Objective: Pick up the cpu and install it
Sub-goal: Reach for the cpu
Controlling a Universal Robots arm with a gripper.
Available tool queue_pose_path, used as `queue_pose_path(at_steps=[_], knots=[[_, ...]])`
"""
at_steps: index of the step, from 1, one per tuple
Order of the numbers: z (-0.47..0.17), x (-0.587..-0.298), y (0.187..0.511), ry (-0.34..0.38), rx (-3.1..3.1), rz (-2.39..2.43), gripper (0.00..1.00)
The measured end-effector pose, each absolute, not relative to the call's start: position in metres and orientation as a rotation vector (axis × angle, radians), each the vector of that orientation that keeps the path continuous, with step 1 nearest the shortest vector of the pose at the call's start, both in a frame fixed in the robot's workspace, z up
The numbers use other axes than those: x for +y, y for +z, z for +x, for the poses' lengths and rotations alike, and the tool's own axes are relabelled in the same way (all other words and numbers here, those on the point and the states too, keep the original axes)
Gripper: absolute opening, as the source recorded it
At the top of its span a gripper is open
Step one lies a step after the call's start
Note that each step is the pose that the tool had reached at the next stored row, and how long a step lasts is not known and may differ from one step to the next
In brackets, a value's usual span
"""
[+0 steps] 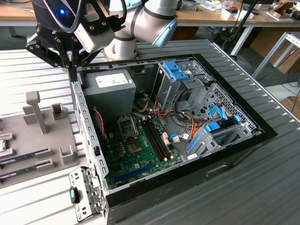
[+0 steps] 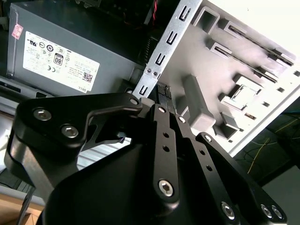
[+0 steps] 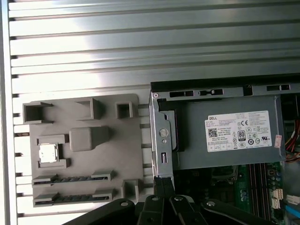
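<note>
The cpu [image 3: 48, 153], a small square chip with a silver top, lies flat in a pocket of the grey holder tray [image 3: 126, 154] beside the computer case; in the exterior view it shows at the left edge [image 1: 2, 146]. My gripper [image 1: 73, 77] hangs above the case's back corner, over the case wall next to the tray, and is apart from the cpu. Its fingers are shut with nothing between them in both wrist views [image 3: 161, 182] [image 2: 162, 93]. The silver socket frame [image 1: 126, 125] sits on the green motherboard [image 1: 140, 150] inside the case.
The open computer case [image 1: 234, 154] lies on a ribbed metal table [image 3: 140, 42]. A grey power supply [image 3: 229, 136] sits in it right by my gripper. Two memory sticks [image 3: 70, 179] [image 3: 70, 196] and upright grey posts [image 1: 35, 110] stand on the tray. Cables and blue drive brackets [image 1: 178, 70] fill the case's far side.
</note>
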State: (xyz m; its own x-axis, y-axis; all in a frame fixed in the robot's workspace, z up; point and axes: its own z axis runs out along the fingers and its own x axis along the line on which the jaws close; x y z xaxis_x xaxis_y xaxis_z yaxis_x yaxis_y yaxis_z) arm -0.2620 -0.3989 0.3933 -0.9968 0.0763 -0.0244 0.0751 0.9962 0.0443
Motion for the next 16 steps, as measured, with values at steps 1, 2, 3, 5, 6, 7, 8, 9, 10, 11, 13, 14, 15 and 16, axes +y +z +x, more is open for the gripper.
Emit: queue_pose_path(at_steps=[1, 2, 3, 5, 6, 7, 8, 9, 10, 11, 13, 14, 15, 16], knots=[[-0.2624, -0.3989, 0.3933, 0.068, 3.113, 0.118, 0.11], [-0.2629, -0.3989, 0.3933, 0.068, 3.112, 0.118, 0.11], [-0.2632, -0.3989, 0.3933, 0.068, 3.112, 0.118, 0.11], [-0.2639, -0.3989, 0.3933, 0.068, 3.112, 0.118, 0.11], [-0.2642, -0.3989, 0.3933, 0.068, 3.112, 0.118, 0.11], [-0.2646, -0.3990, 0.3933, 0.068, 3.112, 0.118, 0.11], [-0.2651, -0.3989, 0.3933, 0.068, 3.112, 0.118, 0.11], [-0.2659, -0.3990, 0.3933, 0.068, 3.113, 0.118, 0.11], [-0.2665, -0.3989, 0.3933, 0.068, 3.112, 0.118, 0.11], [-0.2668, -0.3989, 0.3933, 0.068, 3.113, 0.118, 0.11], [-0.2677, -0.3989, 0.3933, 0.068, 3.113, 0.118, 0.11], [-0.2682, -0.3989, 0.3933, 0.068, 3.113, 0.118, 0.11], [-0.2687, -0.3989, 0.3933, 0.068, 3.112, 0.118, 0.11], [-0.2690, -0.3989, 0.3933, 0.068, 3.112, 0.118, 0.11]])
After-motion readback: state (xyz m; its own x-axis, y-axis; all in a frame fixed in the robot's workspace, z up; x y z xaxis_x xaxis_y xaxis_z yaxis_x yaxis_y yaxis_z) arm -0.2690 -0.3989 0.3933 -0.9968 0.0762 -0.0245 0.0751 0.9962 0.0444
